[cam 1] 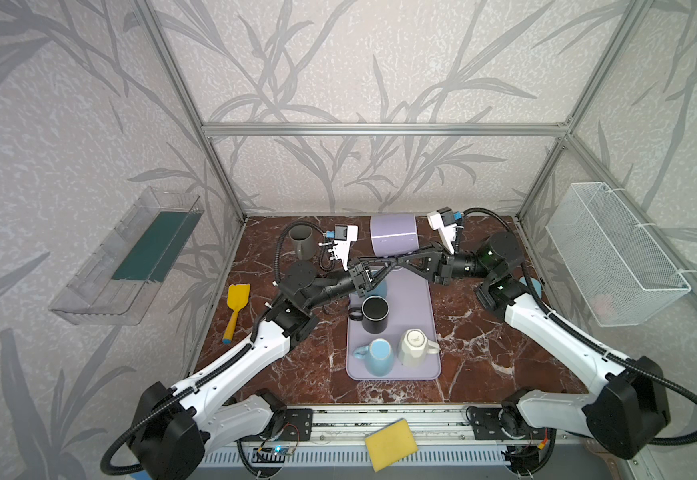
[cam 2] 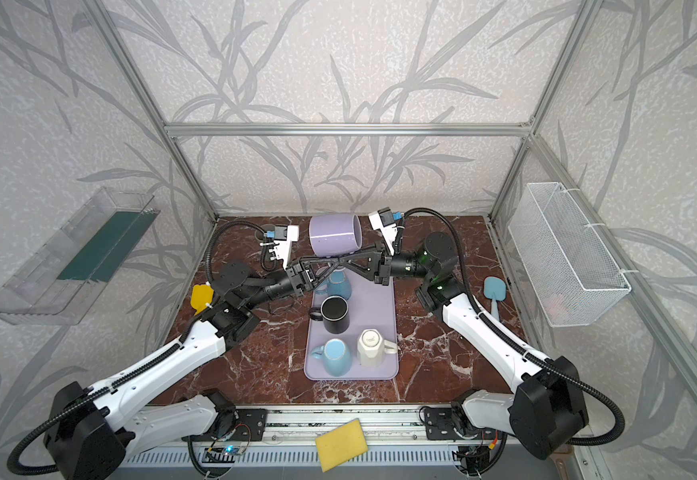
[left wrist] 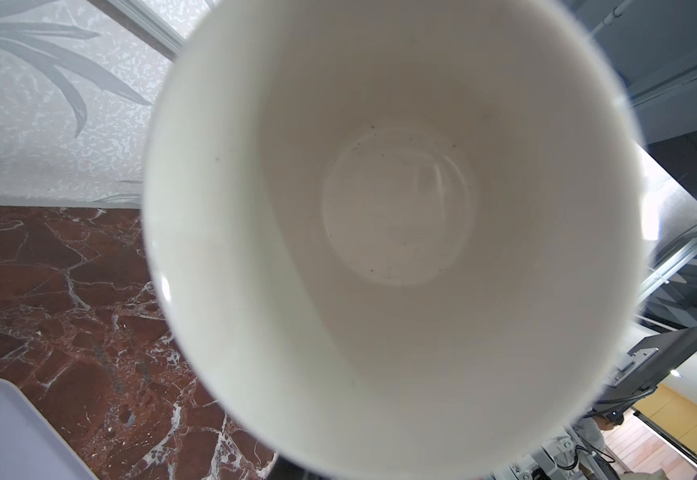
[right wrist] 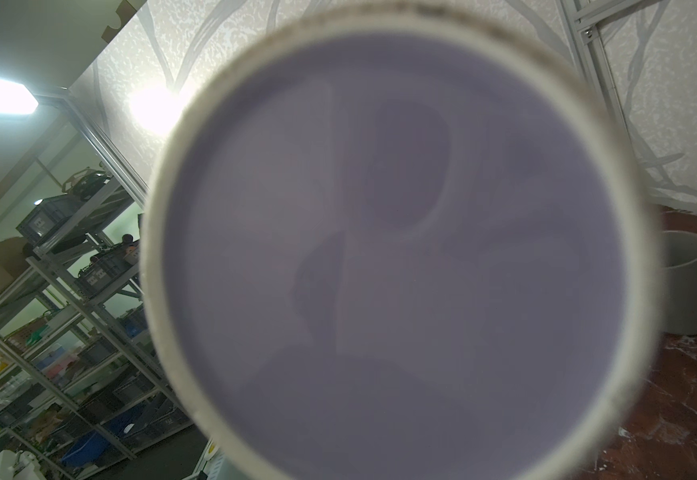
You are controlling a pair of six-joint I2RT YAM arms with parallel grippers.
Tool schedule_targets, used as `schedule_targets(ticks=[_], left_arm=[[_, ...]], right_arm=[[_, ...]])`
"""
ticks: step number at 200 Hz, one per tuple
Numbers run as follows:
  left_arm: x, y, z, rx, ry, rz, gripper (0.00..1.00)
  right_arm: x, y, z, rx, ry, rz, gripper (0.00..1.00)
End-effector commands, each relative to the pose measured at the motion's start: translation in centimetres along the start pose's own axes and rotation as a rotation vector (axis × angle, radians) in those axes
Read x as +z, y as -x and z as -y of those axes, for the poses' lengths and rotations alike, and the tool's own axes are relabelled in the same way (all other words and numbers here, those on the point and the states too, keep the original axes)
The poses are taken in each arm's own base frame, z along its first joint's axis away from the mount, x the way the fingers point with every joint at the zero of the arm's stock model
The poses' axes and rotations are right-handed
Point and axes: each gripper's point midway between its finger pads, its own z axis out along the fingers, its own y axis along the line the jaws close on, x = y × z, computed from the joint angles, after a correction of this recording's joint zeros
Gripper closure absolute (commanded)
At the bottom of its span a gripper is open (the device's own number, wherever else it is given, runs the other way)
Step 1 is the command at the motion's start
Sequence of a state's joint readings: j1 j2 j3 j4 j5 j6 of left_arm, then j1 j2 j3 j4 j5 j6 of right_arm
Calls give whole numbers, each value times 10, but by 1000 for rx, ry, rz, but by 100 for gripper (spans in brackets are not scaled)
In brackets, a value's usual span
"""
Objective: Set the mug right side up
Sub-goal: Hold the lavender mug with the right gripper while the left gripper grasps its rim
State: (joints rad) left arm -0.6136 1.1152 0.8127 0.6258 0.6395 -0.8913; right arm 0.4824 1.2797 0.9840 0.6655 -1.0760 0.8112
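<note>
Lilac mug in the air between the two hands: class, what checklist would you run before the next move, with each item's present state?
1. Pose of lilac mug: on its side in the air, not ok.
2. Grip, left hand: shut beneath the mug, ok.
3. Grip, right hand: shut beneath the mug, ok.
4. Hold on the handle: hidden, cannot tell.
5. Mug empty inside, in the left wrist view: ok.
6. Landing spot: bare mat beside the black mug, ok.

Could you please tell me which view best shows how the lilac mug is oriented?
A top view: the lilac mug lies on its side in the air. The left wrist view shows only its white inside, the right wrist view only its base.
</note>
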Motion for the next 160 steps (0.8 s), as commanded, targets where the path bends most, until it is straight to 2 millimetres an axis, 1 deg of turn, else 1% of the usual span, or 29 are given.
schedule_targets(ticks=[1, 11, 14, 20, 51, 70, 83, 90, 110, 133, 148, 160], left_arm=[[0, 15, 16, 32, -31, 40, 95], [0, 15, 16, 35, -28, 41, 98], [0, 15, 15, 36, -25, 42, 99], [-1, 15, 16, 40, -25, 43, 100], [-4, 17, 18, 55, -21, 57, 100], [-6, 18, 19, 61, -22, 67, 100], [-7, 19, 21, 67, -26, 72, 100], [-8, 19, 22, 69, -26, 75, 100], [-8, 19, 22, 72, -26, 77, 100], [-9, 20, 23, 75, -29, 84, 100], [-10, 22, 24, 76, -34, 95, 100], [-11, 23, 25, 77, -38, 101, 100]], right_arm=[[1, 7, -24, -112, 68, 6, 100], [1, 8, -24, -124, 65, 10, 100], [1, 5, -20, -98, 53, 1, 100], [1, 4, -19, -95, 50, -2, 100], [1, 3, -13, -80, 21, -3, 99], [0, 2, -9, -69, 1, 1, 91], [0, 0, -5, -59, -11, 2, 87], [0, -1, -4, -54, -16, 2, 83], [0, -2, -1, -44, -25, 1, 81], [0, -5, 4, -32, -41, -7, 72], [0, -7, 7, -27, -52, -11, 63], [0, -8, 7, -26, -54, -13, 61]])
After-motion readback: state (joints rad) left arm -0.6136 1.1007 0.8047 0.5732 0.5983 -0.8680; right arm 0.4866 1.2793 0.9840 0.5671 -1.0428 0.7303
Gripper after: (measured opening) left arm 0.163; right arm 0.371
